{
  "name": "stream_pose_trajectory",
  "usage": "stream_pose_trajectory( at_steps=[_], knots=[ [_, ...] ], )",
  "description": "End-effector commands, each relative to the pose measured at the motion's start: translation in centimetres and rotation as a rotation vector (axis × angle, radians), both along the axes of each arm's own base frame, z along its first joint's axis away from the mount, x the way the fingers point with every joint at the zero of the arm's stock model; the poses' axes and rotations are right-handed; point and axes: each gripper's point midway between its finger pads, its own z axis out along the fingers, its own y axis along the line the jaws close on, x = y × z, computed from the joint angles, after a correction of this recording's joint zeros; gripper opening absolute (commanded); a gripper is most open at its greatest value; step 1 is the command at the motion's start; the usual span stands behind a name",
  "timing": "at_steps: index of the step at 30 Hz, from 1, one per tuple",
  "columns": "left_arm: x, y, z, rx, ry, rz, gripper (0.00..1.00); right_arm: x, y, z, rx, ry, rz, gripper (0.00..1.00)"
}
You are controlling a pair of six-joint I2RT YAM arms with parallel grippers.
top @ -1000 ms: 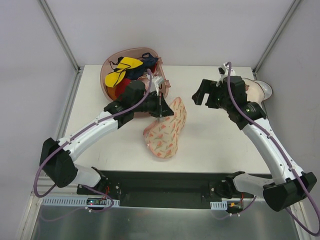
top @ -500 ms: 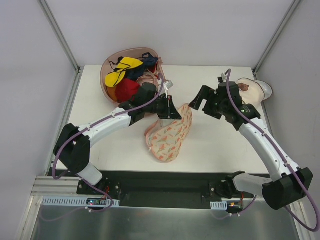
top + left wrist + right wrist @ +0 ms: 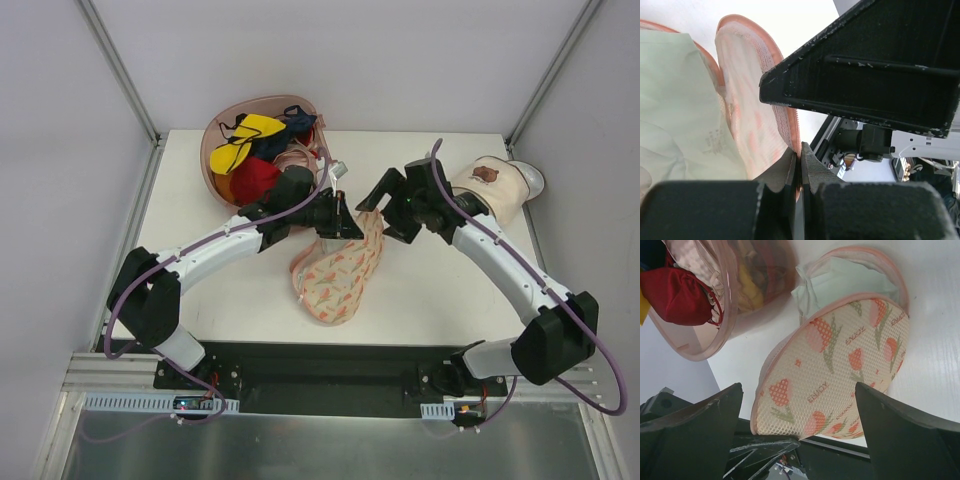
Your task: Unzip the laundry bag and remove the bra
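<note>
The right gripper [image 3: 380, 210] has swung leftward toward the laundry bag [image 3: 335, 270], fingers spread; the left gripper [image 3: 345, 222] pinches its edging, mid-frame on the white table [image 3: 440, 290] between grey walls [image 3: 350, 60].

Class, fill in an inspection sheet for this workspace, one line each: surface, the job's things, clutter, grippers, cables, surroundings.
Surface: white table, no spills seen.
Job's things: laundry bag lies mid-table with one end gaping; the pale mint bra shows inside, not yet out.
Clutter: pink basket of garments at the far left corner; cream container with a brown mark at the far right.
Grippers: left gripper shut on the bag's pink edge; right gripper open over the bag.
Cables: a purple cable runs along each arm, off the bag.
Surroundings: grey walls and metal posts; a dark gap, metal rails and wired circuit boards along the front edge.
</note>
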Motion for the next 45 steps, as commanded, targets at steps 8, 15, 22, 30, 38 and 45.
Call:
stream_pose_trajectory(
  at_steps=[8, 15, 22, 30, 38, 45],
  knots=[
    [-0.2, -0.2, 2.6, -0.027, -0.078, -0.039, 0.00, 0.0, 0.6, 0.8, -0.011, 0.000, 0.023, 0.73],
    [0.4, -0.4, 2.5, -0.017, -0.077, -0.017, 0.00, -1.0, 1.2, -0.4, 0.016, -0.013, 0.081, 0.01],
    [-1.1, 0.8, 5.1, -0.060, -0.126, -0.058, 0.38, -0.2, 0.1, 1.1, -0.151, -0.238, 0.294, 0.01],
    [-0.5, 6.0, 5.5, -0.073, -0.149, 0.065, 0.38, -1.9, 4.0, 5.0, -0.088, -0.602, 0.752, 0.01],
    [1.2, 9.5, 3.6, -0.091, -0.073, 0.176, 0.35, -4.6, 5.0, 9.0, -0.016, -0.772, 0.963, 0.01],
    [0.2, 7.4, -0.1, -0.070, 0.083, 0.067, 0.33, -5.6, 3.9, 9.2, -0.034, -0.784, 1.041, 0.01]
  ],
)
